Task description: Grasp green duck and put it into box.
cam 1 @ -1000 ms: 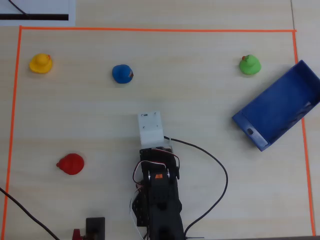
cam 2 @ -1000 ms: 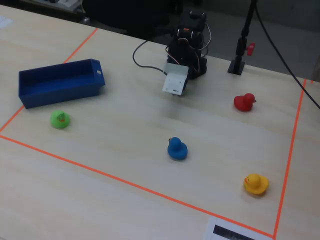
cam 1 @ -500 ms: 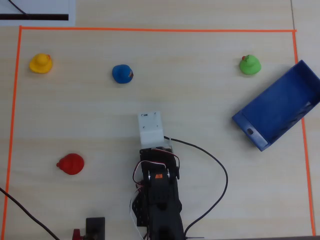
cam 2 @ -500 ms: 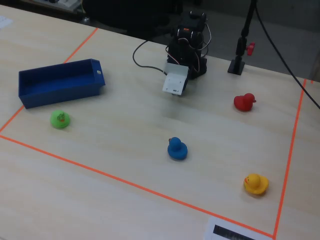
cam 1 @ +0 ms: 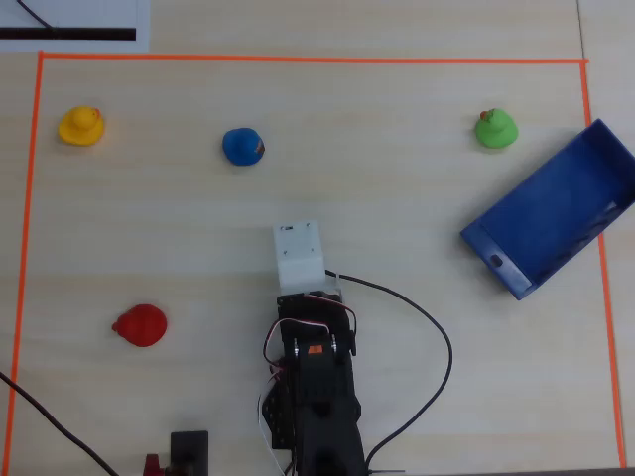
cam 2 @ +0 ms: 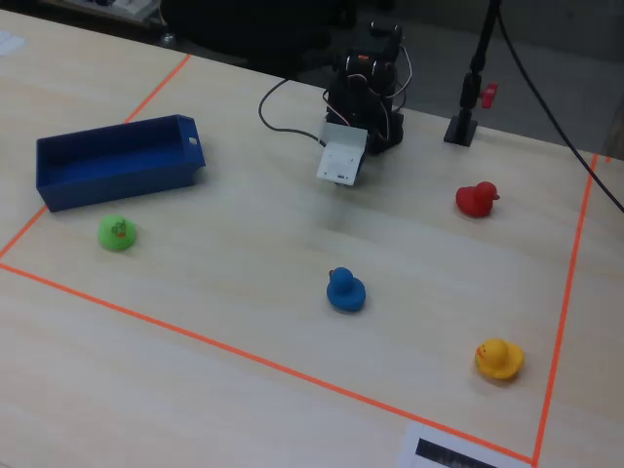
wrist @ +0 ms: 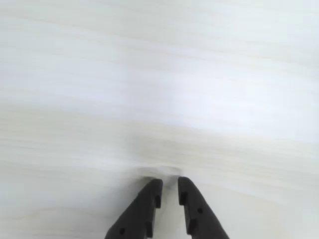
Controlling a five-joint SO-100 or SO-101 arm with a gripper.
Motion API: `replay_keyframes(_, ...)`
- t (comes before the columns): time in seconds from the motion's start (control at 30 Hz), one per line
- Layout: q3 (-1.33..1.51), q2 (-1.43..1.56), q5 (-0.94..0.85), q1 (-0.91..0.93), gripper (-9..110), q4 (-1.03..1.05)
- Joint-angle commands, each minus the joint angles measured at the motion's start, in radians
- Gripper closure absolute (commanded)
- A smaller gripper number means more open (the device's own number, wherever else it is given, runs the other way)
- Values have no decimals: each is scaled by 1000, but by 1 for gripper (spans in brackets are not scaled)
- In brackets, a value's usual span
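Evidently nothing had shifted over the last second: in the overhead view the arm [cam 1: 313,397] sat folded near its base exactly as before, and every duck kept its place. The gripper [wrist: 168,188] pointed down at bare table [wrist: 159,74] in the wrist view, its two dark fingertips [wrist: 152,191] drawn nearly together with only a narrow slit between them and nothing pinched. The green duck [cam 1: 495,129] rested untouched toward the upper right of the taped area in the overhead view, near the box [cam 1: 556,213] but clearly apart from it, just off the tray's long wall; the fixed view showed the same duck [cam 2: 117,232] lying in front of the blue tray [cam 2: 117,161] at the left. The box itself looked empty. The blue duck [cam 1: 242,147], the yellow duck [cam 1: 80,126] and the red duck [cam 1: 140,325] were spread well away from the green one, so they seemed unlikely to interfere. Since no motion could be detected, the task appeared not to have begun: the reach toward the green duck was not yet under way, and the fingers would probably have to spread before any grasp could be made.
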Motion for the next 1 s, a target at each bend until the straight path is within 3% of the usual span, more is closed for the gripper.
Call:
replay_keyframes(0.0,2,-12,2,3,101,17)
replay_keyframes(0.47,2,-35,0,9,101,-25)
replay_keyframes(0.67,-206,-515,3,110,101,-623)
replay_keyframes(0.87,-879,-1120,181,227,101,-848)
replay_keyframes(0.97,-1155,-1391,310,316,100,-1177)
